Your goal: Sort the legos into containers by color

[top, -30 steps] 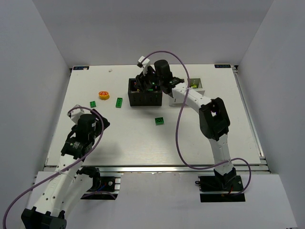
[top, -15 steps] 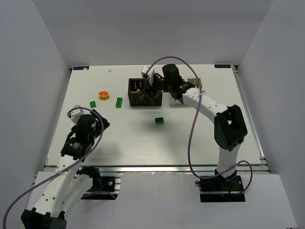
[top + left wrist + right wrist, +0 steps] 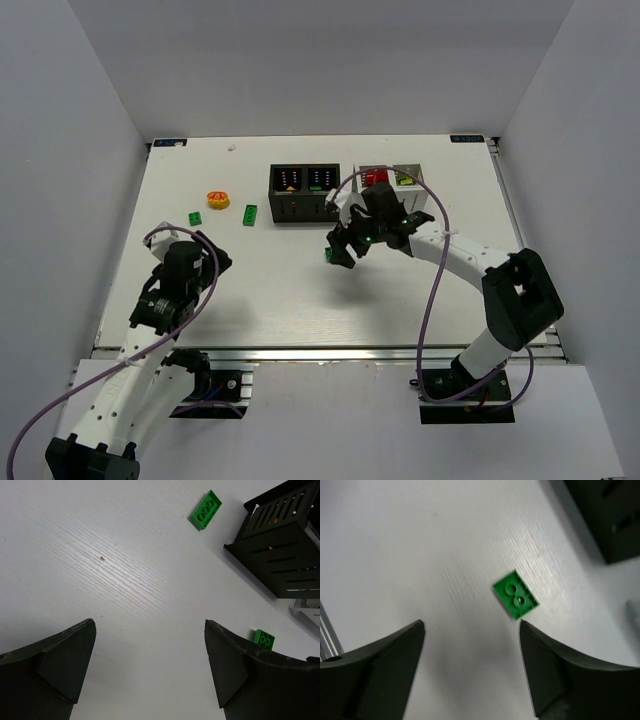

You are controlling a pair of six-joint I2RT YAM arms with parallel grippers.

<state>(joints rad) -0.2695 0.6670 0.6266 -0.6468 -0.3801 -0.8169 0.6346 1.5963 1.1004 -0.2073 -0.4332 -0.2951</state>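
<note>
From the top external view, the black container (image 3: 305, 207) stands near the middle of the worktop's (image 3: 280, 300) far edge, and the white container (image 3: 422, 190) is just beside it toward the right edge. Red pieces (image 3: 376, 178) fill the white container's left compartment and a lime piece (image 3: 405, 182) its right one. The right end effector (image 3: 341, 250) hangs spread over a square green lego (image 3: 329, 256) in front of the black container. Toward the far left corner lie an orange-yellow round lego (image 3: 218, 200), a small green lego (image 3: 196, 218) and a long green lego (image 3: 251, 213). The left end effector (image 3: 203, 257) sits near the left edge. In the left wrist view its fingers (image 3: 55, 665) stand wide apart over bare worktop, with the long green lego and the black container ahead. In the right wrist view the fingers (image 3: 560, 670) are spread and hold nothing, and the square green lego lies flat on the worktop just beyond them.
</note>
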